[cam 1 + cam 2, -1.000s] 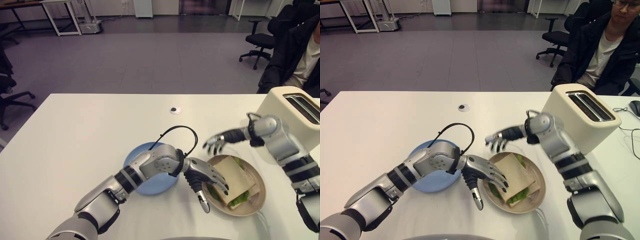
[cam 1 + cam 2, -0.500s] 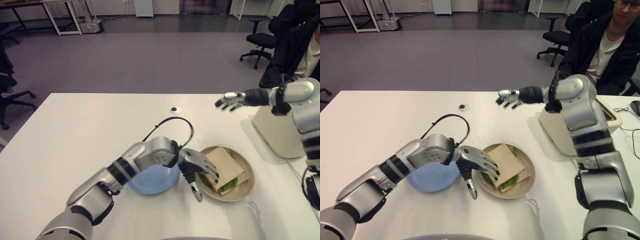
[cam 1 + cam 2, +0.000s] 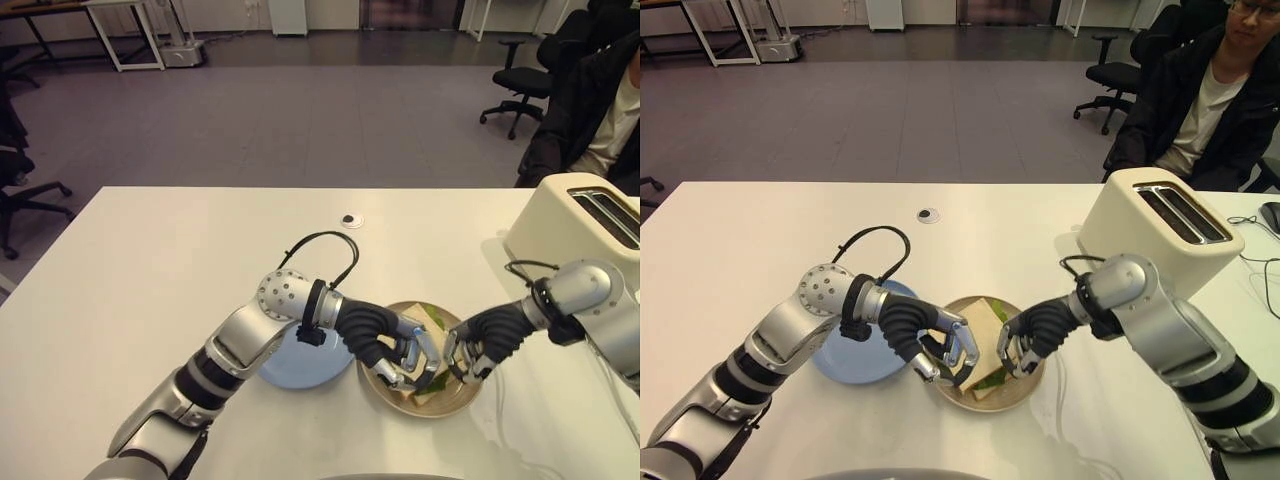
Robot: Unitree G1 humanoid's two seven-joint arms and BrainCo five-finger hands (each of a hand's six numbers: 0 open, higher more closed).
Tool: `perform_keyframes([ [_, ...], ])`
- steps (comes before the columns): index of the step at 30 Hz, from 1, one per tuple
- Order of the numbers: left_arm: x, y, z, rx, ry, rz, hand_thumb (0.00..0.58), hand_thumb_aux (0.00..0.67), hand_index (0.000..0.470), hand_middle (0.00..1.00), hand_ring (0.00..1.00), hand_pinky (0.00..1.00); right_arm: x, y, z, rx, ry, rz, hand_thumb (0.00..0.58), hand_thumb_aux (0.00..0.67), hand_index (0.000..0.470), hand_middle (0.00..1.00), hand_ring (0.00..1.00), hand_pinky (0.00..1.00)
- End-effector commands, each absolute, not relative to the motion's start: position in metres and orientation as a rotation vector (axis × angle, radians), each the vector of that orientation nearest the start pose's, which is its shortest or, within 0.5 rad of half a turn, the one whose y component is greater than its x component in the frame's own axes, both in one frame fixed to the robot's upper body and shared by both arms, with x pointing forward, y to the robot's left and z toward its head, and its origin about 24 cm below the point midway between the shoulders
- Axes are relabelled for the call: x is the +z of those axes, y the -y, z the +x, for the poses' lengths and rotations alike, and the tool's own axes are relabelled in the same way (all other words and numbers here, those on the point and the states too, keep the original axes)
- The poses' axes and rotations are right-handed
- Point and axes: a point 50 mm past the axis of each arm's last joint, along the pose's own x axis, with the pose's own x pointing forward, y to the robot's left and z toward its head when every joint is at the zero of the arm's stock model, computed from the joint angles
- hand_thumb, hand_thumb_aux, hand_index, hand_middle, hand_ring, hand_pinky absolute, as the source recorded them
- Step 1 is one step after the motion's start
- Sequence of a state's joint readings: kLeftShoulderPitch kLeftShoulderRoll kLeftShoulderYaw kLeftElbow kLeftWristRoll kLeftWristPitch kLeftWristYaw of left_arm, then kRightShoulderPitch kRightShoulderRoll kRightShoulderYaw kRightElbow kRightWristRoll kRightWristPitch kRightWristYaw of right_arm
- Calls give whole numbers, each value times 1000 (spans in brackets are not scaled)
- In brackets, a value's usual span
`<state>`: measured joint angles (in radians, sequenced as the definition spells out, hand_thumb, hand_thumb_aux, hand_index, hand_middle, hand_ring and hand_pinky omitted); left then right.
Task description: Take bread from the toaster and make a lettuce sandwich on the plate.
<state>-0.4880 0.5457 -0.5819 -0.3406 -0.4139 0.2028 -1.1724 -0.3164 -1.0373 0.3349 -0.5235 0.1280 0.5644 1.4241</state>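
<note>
The soft sandwich (image 3: 986,320) of pale sliced bread with green lettuce lies on the round tan plate (image 3: 980,405), near the front of the white desk (image 3: 150,260). It sits between the round blue plate (image 3: 840,365) and the cream toaster (image 3: 1155,235). The left hand (image 3: 935,342) curls its fingers above the sandwich's left side and the right hand (image 3: 1025,340) curls above its right side, so both are closed and empty in the air over it.

The stack is likely light, springy and easily crushed. Its layers are loose, so the top slice can slide off the slippery leaves. Holding is safest at opposite crust edges with gentle, even pressure, or pressing flat from above. The bread looks square-cut and lightly coloured, and ruffled lettuce pokes out along its front and back edges.
</note>
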Motion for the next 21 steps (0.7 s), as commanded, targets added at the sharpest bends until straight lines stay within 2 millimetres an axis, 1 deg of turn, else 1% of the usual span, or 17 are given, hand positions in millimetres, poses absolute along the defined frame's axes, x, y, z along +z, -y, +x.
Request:
perform_keyframes([
  [1, 108, -68, 190, -2076, -233, 509, 580, 670, 470, 1000, 1000, 1000, 129, 171, 179, 1746, -809, -855, 580, 670, 470, 1000, 1000, 1000],
  [4, 99, -69, 185, -2094, -324, 563, 580, 670, 470, 1000, 1000, 1000, 121, 169, 171, 1780, -848, -875, 580, 670, 470, 1000, 1000, 1000],
  [7, 85, -70, 187, -2096, -377, 738, 580, 670, 470, 1000, 1000, 1000, 116, 169, 162, 1800, -884, -887, 580, 670, 470, 1000, 1000, 1000],
  [10, 71, -65, 190, -2062, -359, 852, 580, 670, 470, 1000, 1000, 1000, 108, 166, 159, 1816, -900, -918, 580, 670, 470, 1000, 1000, 1000],
  [12, 63, -60, 197, -2022, -307, 949, 580, 670, 470, 1000, 1000, 1000, 99, 164, 161, 1803, -895, -975, 580, 670, 470, 1000, 1000, 1000],
  [14, 58, -56, 204, -1989, -241, 1028, 580, 670, 470, 1000, 1000, 1000, 89, 164, 167, 1761, -867, -1097, 580, 670, 470, 1000, 1000, 1000],
  [16, 56, -53, 213, -1957, -162, 1106, 580, 670, 470, 1000, 1000, 1000, 81, 163, 175, 1723, -839, -1169, 580, 670, 470, 1000, 1000, 1000],
  [19, 56, -51, 221, -1920, -103, 1134, 580, 670, 470, 1000, 1000, 1000, 73, 160, 187, 1683, -807, -1212, 580, 670, 470, 1000, 1000, 1000],
  [21, 57, -50, 227, -1904, -83, 1142, 580, 670, 470, 1000, 1000, 1000, 69, 157, 196, 1644, -796, -1198, 580, 670, 470, 1000, 1000, 1000],
])
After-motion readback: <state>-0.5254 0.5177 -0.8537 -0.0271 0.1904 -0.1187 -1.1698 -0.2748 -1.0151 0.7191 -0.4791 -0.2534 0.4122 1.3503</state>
